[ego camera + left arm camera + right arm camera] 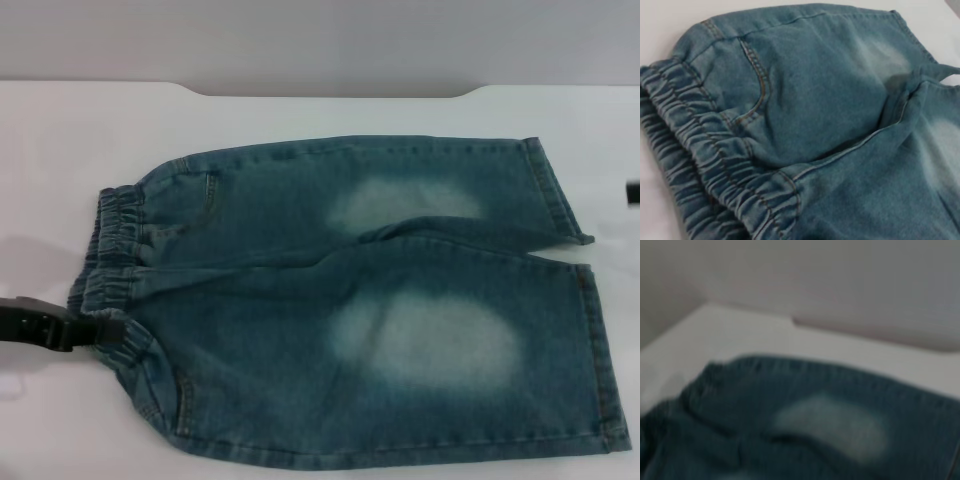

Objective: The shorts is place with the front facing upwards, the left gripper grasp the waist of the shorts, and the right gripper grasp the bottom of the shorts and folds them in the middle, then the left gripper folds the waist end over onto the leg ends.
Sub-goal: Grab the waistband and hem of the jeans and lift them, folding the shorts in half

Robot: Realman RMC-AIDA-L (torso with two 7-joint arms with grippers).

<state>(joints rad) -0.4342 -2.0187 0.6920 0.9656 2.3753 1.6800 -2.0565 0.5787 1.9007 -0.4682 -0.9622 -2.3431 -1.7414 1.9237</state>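
Left hand (pixel 95 330) sits at the lower left of the head frame, a black claw reaching in from the left edge and meeting the gathered waist (pixel 110 255) of the shorts (pixel 380 310) at its nearer corner. Its tips touch the ruched band there, and they are clamped on the denim.

Right hand (pixel 633 192) shows only as a small black sliver at the right edge of the head frame, just off the upper leg's hem and apart from the cloth; how far it is open cannot be told.

The shorts lie spread flat on the white surface (pixel 300 115), filling the middle of the frame, waist to the left, bottom of the shorts (pixel 590 330) to the right. Two pale faded patches show, one on each leg. The upper leg overlaps the lower one slightly along the centre seam, and its hem corner pokes out toward the right.

Up close in the left wrist view, the elastic band (pixel 715 165) runs across the lower left, with a curved front pocket (pixel 757 85) stitched in tan thread just beside it. That pocket lies flat and closed, its inside hidden.

The right wrist view shows one faded patch (pixel 835 427) on the denim, with bare white surface beyond.
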